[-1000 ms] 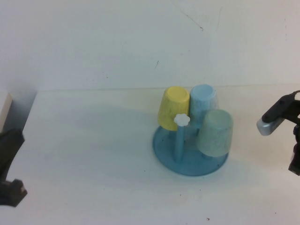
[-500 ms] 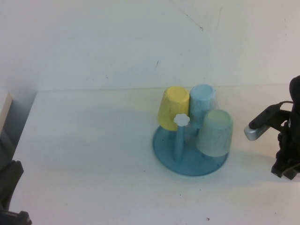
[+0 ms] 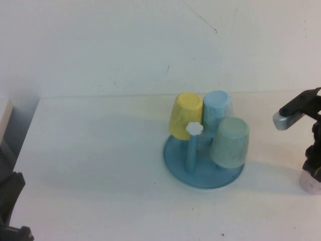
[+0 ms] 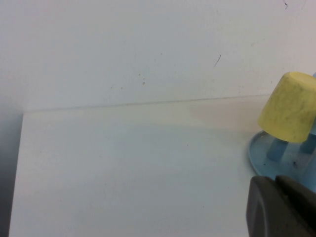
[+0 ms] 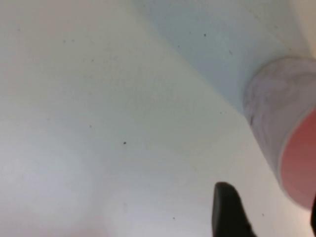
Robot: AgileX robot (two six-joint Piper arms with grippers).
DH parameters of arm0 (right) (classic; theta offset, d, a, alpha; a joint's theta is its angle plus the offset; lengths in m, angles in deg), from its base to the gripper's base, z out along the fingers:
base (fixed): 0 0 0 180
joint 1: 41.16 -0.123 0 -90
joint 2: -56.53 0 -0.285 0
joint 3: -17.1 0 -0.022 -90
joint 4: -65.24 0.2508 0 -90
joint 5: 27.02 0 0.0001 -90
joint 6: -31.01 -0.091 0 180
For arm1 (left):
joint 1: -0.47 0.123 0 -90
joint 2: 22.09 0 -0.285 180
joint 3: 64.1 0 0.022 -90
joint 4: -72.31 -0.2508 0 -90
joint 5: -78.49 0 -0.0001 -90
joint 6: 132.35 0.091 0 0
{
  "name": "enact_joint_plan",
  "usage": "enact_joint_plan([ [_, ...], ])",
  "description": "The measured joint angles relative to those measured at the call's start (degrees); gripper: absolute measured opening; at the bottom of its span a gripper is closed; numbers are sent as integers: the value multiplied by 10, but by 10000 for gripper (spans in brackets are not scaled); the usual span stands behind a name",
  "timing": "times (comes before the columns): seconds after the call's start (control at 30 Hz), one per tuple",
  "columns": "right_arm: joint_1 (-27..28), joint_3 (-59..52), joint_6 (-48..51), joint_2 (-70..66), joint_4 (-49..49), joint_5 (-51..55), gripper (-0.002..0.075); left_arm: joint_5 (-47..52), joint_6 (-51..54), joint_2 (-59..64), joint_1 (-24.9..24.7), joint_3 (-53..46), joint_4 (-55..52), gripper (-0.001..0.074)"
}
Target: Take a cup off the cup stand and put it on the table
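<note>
The cup (image 5: pixel 274 123), pale and speckled outside and pink inside, stands mouth up on the table (image 3: pixel 100 150) at the right edge, seen as a pale stub (image 3: pixel 311 181) in the high view. My right gripper (image 3: pixel 313 169) hangs just above it, open, and the dark fingers (image 5: pixel 228 211) stand clear of the cup's wall. The blue cup stand (image 3: pixel 200 176) sits mid-table with a white flower knob (image 3: pixel 194 128) on one peg. My left gripper (image 4: pixel 276 181) is shut and empty at the near left corner (image 3: pixel 12 208).
On the stand hang a yellow cup (image 3: pixel 185 115), a light blue cup (image 3: pixel 216 109) and a mint green cup (image 3: pixel 230 142), all mouth down. A white wall (image 3: pixel 150 45) closes the table's far side. A pale box corner (image 3: pixel 4 118) shows at the far left.
My right gripper's jaws have spread and the arm has shifted right and up a little, so the cup now shows beneath it. The left arm sank lower early on.
</note>
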Motion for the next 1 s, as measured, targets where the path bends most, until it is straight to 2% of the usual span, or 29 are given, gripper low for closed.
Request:
enact_joint_plan([
  [0.17, 0, -19, -2, 114, 23, 7, 338, 0, 0, 0, 0, 0, 0, -1],
  [0.27, 0, -53, -2, 197, 69, -35, 328, 0, 0, 0, 0, 0, 0, -1],
  [0.37, 0, -103, 19, 292, 132, -94, 290, 1, 0, 0, 0, 0, 0, -1],
  [0.63, 0, -254, 152, 582, 309, -237, 140, 1, 0, 0, 0, 0, 0, -1],
  [0.8, 0, -318, 161, 723, 334, -271, 36, 1, 0, 0, 0, 0, 0, -1],
  [1.0, 0, -332, 160, 791, 337, -245, 3, 1, 0, 0, 0, 0, 0, -1],
])
